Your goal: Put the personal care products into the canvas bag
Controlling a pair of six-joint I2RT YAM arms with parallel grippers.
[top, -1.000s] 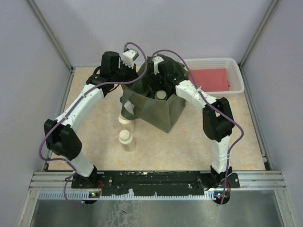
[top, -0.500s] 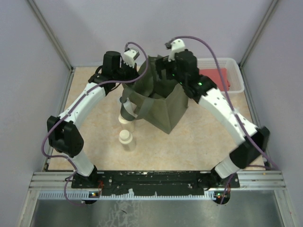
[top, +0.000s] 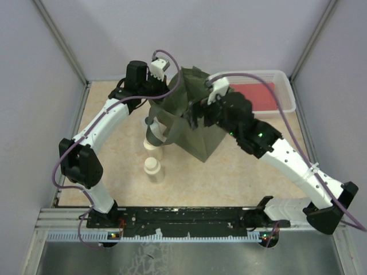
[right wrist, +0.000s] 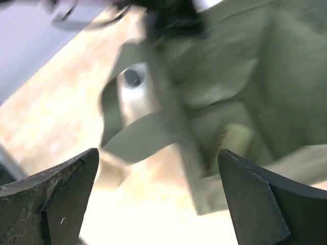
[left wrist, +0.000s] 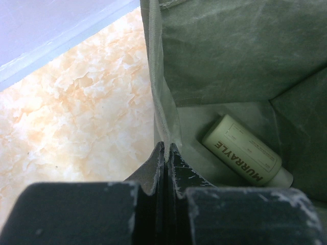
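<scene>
Marbled beige tabletop (top: 229, 177). Left gripper (left wrist: 166, 153) clamped on canvas bag (top: 203, 143) rim, holding the mouth open; pale cylinder bottle (left wrist: 245, 158) lies inside. Right gripper (right wrist: 156, 158) spread, empty, over bag. Next pick, likely: cream-capped bottle (top: 153, 168) left of bag; grasp body squarely.

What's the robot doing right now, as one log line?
left gripper: shut on canvas bag wall | right gripper: open, empty | pale bottle: lying inside bag | cream-capped bottle: on table

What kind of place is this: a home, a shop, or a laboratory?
Probably a robotics lab test cell: robot arms bolted to a black rail, plain walls in an aluminium frame, and a staged canvas bag.
</scene>
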